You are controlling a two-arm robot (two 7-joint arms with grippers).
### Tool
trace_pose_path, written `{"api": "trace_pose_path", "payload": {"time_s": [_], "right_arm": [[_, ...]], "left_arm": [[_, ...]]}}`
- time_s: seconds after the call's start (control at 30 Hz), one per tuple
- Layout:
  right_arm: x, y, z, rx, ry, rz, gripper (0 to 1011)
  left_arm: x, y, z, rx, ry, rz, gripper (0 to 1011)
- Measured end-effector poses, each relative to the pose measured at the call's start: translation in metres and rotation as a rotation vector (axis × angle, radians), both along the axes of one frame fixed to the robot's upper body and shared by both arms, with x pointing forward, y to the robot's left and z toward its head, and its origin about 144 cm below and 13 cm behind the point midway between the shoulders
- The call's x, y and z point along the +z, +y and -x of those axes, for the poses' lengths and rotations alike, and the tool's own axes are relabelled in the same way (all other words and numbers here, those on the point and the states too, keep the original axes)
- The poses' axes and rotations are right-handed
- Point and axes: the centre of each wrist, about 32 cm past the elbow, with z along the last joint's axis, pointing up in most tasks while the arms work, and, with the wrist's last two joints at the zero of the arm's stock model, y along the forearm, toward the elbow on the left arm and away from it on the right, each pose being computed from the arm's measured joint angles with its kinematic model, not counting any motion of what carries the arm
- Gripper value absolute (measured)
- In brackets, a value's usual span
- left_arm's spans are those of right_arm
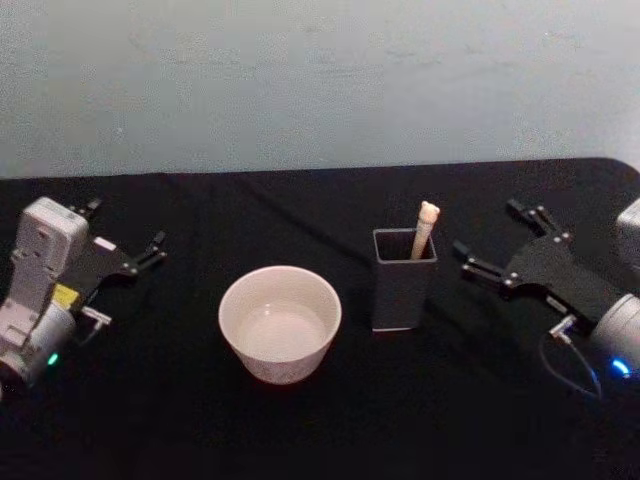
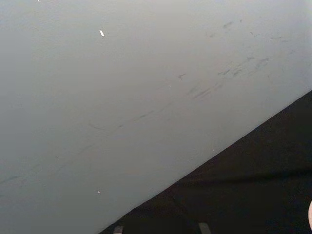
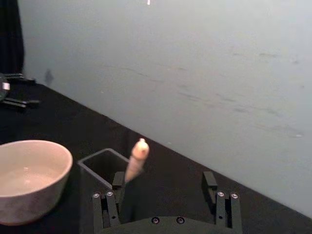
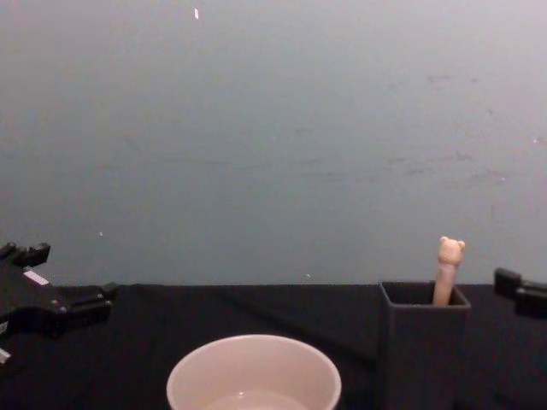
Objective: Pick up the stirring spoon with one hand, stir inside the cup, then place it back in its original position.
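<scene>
A black table [image 1: 300,430] meets a pale grey wall [image 1: 300,80]. The spoon [image 1: 425,228] stands in the dark holder [image 1: 402,295] beside the cup [image 1: 280,322]. The left end effector [image 1: 125,230] and right end effector [image 1: 490,230] flank them, both spread.

The stirring spoon [image 1: 426,228] in the holder [image 1: 403,290], holder just right of the cup [image 1: 280,322], both on the table [image 1: 300,430]

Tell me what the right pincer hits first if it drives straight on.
Probably the handle of the spoon, standing up out of the holder: the right wrist view shows it just ahead of the open right pincer, nearer one finger. Depth is unclear, so the holder's rim could come first.
</scene>
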Motion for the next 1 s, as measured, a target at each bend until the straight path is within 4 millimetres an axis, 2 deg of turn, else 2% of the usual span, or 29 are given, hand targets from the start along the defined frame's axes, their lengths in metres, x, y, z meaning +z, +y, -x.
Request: {"api": "trace_pose_path", "payload": {"time_s": [0.43,1.0], "right_arm": [[-0.004,0.018,-0.025,0.090,0.066,-0.094,1002],[-0.006,0.021,-0.047,0.128,0.135,-0.174,1003]], "left_arm": [[0.000,0.000,0.000,0.000,0.000,0.000,1002],[0.000,0.000,0.000,0.000,0.000,0.000,1001]]}}
